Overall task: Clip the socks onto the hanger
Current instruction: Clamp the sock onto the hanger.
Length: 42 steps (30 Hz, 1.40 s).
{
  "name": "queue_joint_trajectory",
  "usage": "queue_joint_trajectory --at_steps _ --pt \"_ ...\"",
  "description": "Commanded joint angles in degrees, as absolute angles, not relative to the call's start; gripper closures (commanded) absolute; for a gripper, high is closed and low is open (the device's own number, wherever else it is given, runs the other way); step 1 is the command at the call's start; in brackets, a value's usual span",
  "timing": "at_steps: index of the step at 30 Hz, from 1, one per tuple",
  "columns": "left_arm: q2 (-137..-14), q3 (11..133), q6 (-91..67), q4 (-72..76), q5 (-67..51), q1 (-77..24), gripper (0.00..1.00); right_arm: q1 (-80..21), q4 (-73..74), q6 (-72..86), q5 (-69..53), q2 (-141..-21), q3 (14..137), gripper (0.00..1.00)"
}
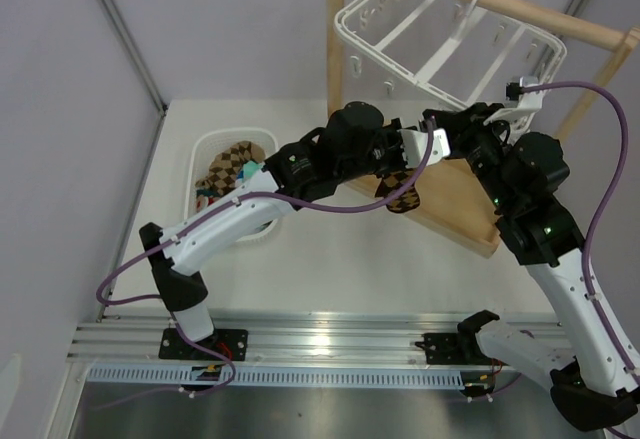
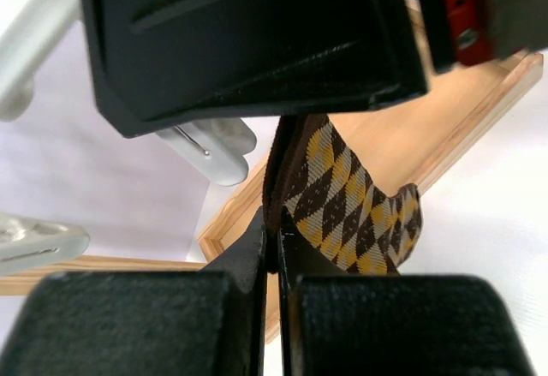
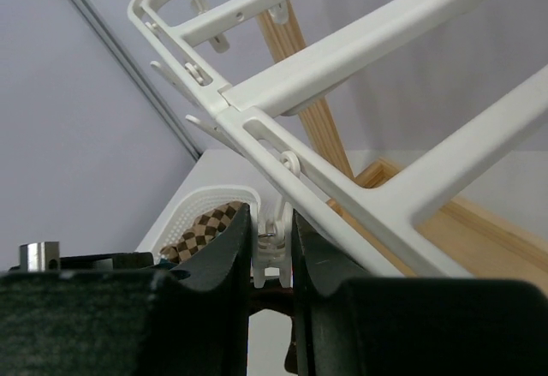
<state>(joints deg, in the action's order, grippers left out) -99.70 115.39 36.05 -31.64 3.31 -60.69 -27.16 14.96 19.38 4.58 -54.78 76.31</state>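
- The left hand [image 2: 272, 252] has its fingers pressed together on the top edge of an argyle sock [image 2: 347, 209]. The brown-and-tan sock hangs down from that grip above the wooden tray [image 2: 428, 128].
- The right hand [image 3: 272, 241] is clamped on a small white clip [image 3: 272, 260] that dangles under a bar of the hanger [image 3: 342, 59].
- From above, the hanger hangs tilted from the wooden rod [image 1: 520, 9], at about 1 o'clock on the table [image 1: 330, 259]. Both hands meet just below its near edge.
- The white basket [image 1: 203, 154] sits at about 9 o'clock from the held sock. It holds the other socks [image 1: 232, 164], with argyle ones on top and a bit of teal showing.
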Motion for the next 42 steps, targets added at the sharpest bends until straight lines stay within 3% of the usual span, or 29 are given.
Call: queue_joint_trajectory --at_steps 1,18,28,42 --pt "-99.85 116.02 36.83 -29.53 1.68 -59.50 0.99 -28.39 14.68 17.49 -3.51 -53.79 75.94 1.00" --pt "-97.56 117.24 33.49 -33.21 -19.41 -53.71 0.99 -27.95 9.23 9.67 -15.20 -53.09 72.69 1.00" --pt "-99.23 122.25 33.31 -35.24 -23.64 -51.15 0.99 -27.60 9.23 7.56 -21.79 -52.74 72.07 1.00" --pt "-100.81 125.15 33.31 -38.23 -28.11 -50.01 0.99 -27.33 8.88 6.42 -22.24 -52.74 71.28 1.00"
